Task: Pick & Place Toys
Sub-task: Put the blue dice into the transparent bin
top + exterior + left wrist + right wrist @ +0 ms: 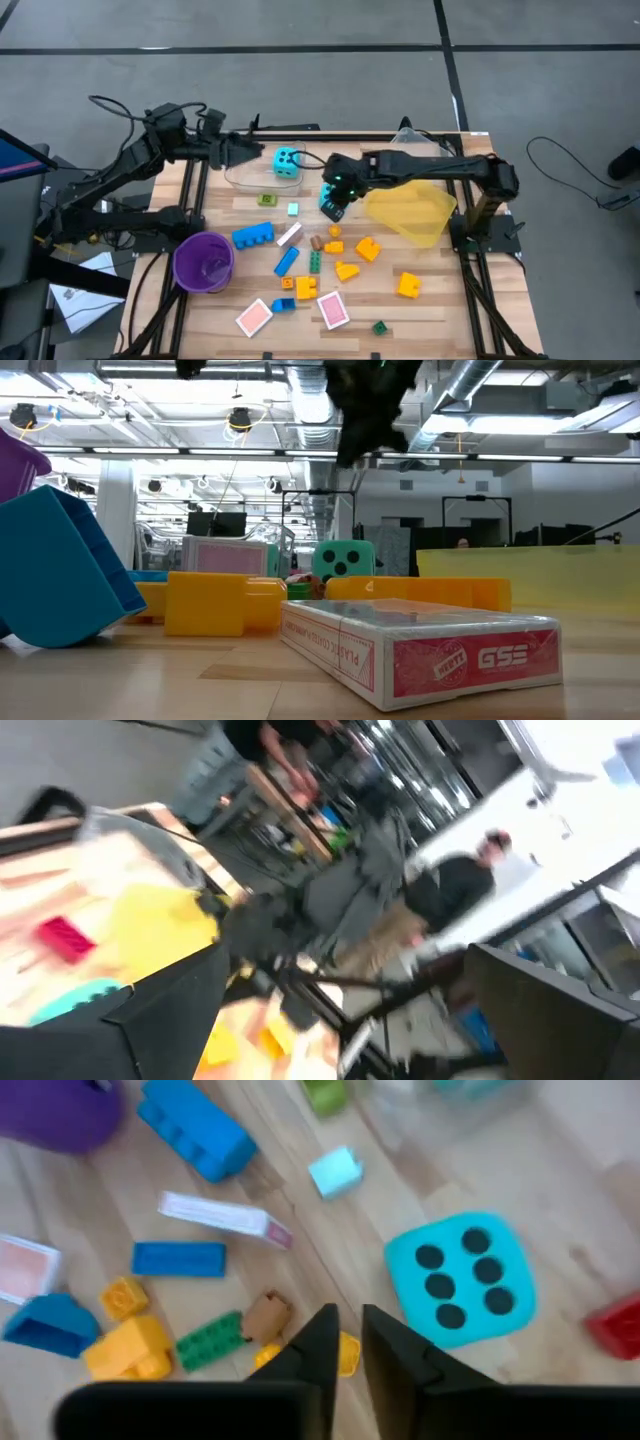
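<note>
the right gripper [335,205] hangs over the middle of the wooden table [440,300], just beside the yellow plastic bin [412,212], and in its own wrist view its two dark fingers [318,1342] stand close together with only a thin gap between them and nothing clamped in that gap. right beside those fingers a cyan die [461,1278] lies flat on the wood with six black dots facing up; in the overhead view only a sliver of cyan [329,204] shows at the gripper. a second cyan die [287,162] sits farther back on a clear tray [250,177], near the left gripper [247,150], whose jaws are spread wide and hold nothing at the table's rear left edge. the rest of the toys are scattered across the front half of the table: a blue brick [252,235] next to the purple cup [204,262], a smaller blue brick [286,261], a green brick [315,260], several yellow and orange bricks such as one [368,249] near the middle and one [408,286] toward the front right, a small pale cyan cube [293,209], and two pink cards [333,309] lying flat near the front edge. a white and pink card box [289,235] lies between the blue bricks. from table height the raised gripper [365,410] shows dark above the pile.
</note>
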`<state>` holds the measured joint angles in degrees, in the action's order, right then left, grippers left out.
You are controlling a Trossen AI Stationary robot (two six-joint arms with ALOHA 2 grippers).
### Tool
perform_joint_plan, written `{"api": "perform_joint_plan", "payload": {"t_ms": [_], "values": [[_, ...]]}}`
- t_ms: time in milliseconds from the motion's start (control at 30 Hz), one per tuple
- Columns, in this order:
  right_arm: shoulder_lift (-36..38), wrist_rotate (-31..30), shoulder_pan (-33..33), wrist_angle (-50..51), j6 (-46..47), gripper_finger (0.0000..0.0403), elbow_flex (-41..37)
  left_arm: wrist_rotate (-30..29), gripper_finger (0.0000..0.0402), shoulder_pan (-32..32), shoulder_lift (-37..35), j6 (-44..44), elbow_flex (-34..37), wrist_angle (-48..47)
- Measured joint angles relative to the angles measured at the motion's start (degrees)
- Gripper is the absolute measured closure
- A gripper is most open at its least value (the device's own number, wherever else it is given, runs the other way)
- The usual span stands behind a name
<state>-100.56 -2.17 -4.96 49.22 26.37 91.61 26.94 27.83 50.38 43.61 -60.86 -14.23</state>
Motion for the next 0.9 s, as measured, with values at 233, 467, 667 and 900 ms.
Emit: {"api": "perform_joint_plan", "payload": {"t_ms": [233, 467, 667, 900], "values": [[13.35, -9.12, 2.90, 2.00, 5.25, 0.0238, 0.07, -5.49, 0.0002, -10.58, 4.37, -13.85, -0.02, 8.36], [25.98, -17.31, 5.18, 5.46, 13.56, 0.0101, 0.15, -14.15, 0.0002, -13.73, 14.36, -24.80, -2.83, 9.93], [33.07, -23.56, 8.50, 8.69, 18.78, 0.0035, 0.15, -14.17, 0.0002, -16.41, 26.28, -40.55, -11.35, 7.83], [36.88, -26.65, 11.83, 10.83, 21.78, 0.0023, 0.15, -16.28, 0.0002, -17.86, 40.27, -62.04, -24.11, -5.52]]}}
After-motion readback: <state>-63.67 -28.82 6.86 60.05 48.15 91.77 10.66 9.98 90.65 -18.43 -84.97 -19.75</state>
